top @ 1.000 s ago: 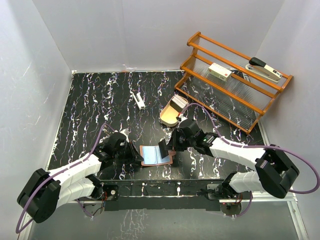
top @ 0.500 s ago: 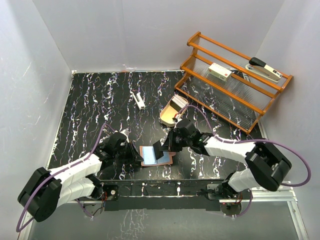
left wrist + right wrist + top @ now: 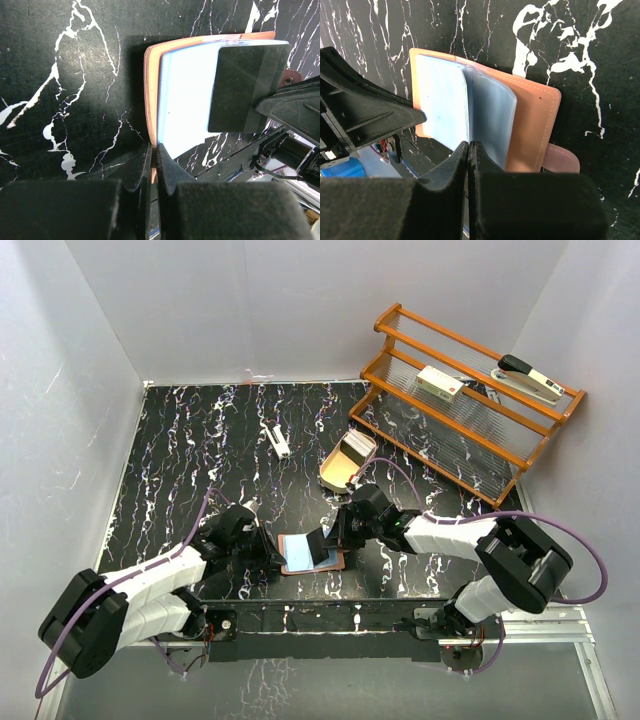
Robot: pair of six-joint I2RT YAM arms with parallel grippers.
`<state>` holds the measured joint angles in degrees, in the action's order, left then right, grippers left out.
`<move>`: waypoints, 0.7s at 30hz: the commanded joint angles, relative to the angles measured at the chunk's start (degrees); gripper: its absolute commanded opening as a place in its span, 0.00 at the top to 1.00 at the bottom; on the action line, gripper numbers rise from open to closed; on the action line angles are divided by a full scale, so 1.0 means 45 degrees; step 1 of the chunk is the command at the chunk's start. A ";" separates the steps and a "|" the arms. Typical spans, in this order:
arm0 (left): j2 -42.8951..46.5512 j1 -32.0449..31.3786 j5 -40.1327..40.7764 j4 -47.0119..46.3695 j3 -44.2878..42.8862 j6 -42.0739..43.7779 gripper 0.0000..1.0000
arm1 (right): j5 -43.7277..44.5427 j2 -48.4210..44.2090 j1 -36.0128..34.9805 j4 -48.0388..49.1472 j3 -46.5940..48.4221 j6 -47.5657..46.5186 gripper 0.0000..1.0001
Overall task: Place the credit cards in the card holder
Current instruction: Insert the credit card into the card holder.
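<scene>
The card holder (image 3: pixel 298 553) lies open on the black marbled table, pale blue inside (image 3: pixel 187 100), salmon-brown cover (image 3: pixel 535 125) and side tab (image 3: pixel 562 160). My left gripper (image 3: pixel 274 553) is shut on its left edge, the orange rim pinched between the fingertips (image 3: pixel 154 159). My right gripper (image 3: pixel 331 537) is shut on one dark credit card (image 3: pixel 245 85), held upright over the holder's blue pages. In the right wrist view that card shows only edge-on at the shut jaws (image 3: pixel 470 149). More credit cards (image 3: pixel 353 447) lie stacked in the tan wooden tray (image 3: pixel 333 478).
A wooden rack (image 3: pixel 470 435) stands at the back right, with a white box with a red mark (image 3: pixel 438 383) and a stapler (image 3: pixel 530 378) on it. A small white object (image 3: pixel 278 442) lies mid-table. White walls enclose the table.
My right gripper has carried the card left and down, closer over the open holder. The holder has shifted slightly left. The left gripper keeps its hold.
</scene>
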<state>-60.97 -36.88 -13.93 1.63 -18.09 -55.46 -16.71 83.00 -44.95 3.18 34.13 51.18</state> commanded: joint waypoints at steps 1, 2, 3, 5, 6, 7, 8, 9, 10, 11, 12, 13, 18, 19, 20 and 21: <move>-0.0201 -0.0065 0.0071 0.0264 -0.0019 0.0265 1.00 | -0.0035 0.0192 -0.0050 0.0611 -0.0147 0.0021 1.00; -0.0218 -0.0065 0.0062 0.0278 -0.0038 0.0256 1.00 | -0.0037 0.0179 -0.0050 0.0615 -0.0173 0.0032 1.00; -0.0255 -0.0070 0.0051 0.0299 -0.0057 0.0264 1.00 | -0.0010 0.0128 -0.0050 0.0628 -0.0213 0.0023 1.00; -0.0241 -0.0065 0.0050 0.0339 -0.0095 0.0292 1.00 | 0.0039 0.0002 -0.0050 0.0561 -0.0239 -0.0051 1.00; -0.0257 -0.0065 0.0050 0.0343 -0.0118 0.0303 1.00 | 0.0083 -0.0065 -0.0050 0.0470 -0.0209 -0.0104 1.00; -0.0269 -0.0065 0.0050 0.0342 -0.0138 0.0312 1.00 | 0.0139 -0.0134 -0.0050 0.0349 -0.0171 -0.0177 1.00; -0.0283 -0.0065 0.0050 0.0351 -0.0155 0.0313 1.00 | 0.0193 -0.0206 -0.0050 0.0226 -0.0132 -0.0232 1.00; -0.0316 -0.0078 0.0032 0.0342 -0.0160 0.0313 1.00 | 0.0257 -0.0271 -0.0050 0.0128 -0.0092 -0.0273 1.00; -0.0345 -0.0067 0.0003 0.0324 -0.0175 0.0323 1.00 | 0.0291 -0.0326 -0.0050 0.0071 -0.0095 -0.0313 1.00; -0.0373 -0.0066 -0.0008 0.0322 -0.0194 0.0331 1.00 | 0.0295 -0.0369 -0.0050 0.0067 -0.0117 -0.0308 1.00; -0.0415 -0.0065 -0.0009 0.0322 -0.0199 0.0350 1.00 | 0.0305 -0.0387 -0.0050 0.0074 -0.0169 -0.0317 1.00; -0.0445 -0.0065 -0.0009 0.0322 -0.0199 0.0352 1.00 | 0.0296 -0.0382 -0.0050 0.0099 -0.0205 -0.0289 1.00; -0.0467 -0.0070 -0.0048 0.0097 -0.0030 0.0266 1.00 | 0.0232 -0.0262 -0.0050 0.0104 -0.0244 -0.0351 1.00; -0.0488 -0.0056 -0.0063 0.0062 -0.0022 0.0256 1.00 | 0.0268 -0.0281 -0.0050 0.0078 -0.0241 -0.0356 1.00; -0.0545 -0.0064 -0.0067 0.0043 -0.0033 0.0265 1.00 | 0.0285 -0.0313 -0.0050 0.0082 -0.0258 -0.0357 1.00; -0.0579 -0.0065 -0.0058 0.0057 -0.0052 0.0273 1.00 | 0.0326 -0.0356 -0.0050 0.0066 -0.0274 -0.0357 1.00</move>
<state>-62.63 -36.88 -14.04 1.13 -18.11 -55.05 -16.45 82.91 -44.97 3.46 33.41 50.89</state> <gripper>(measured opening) 0.018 0.009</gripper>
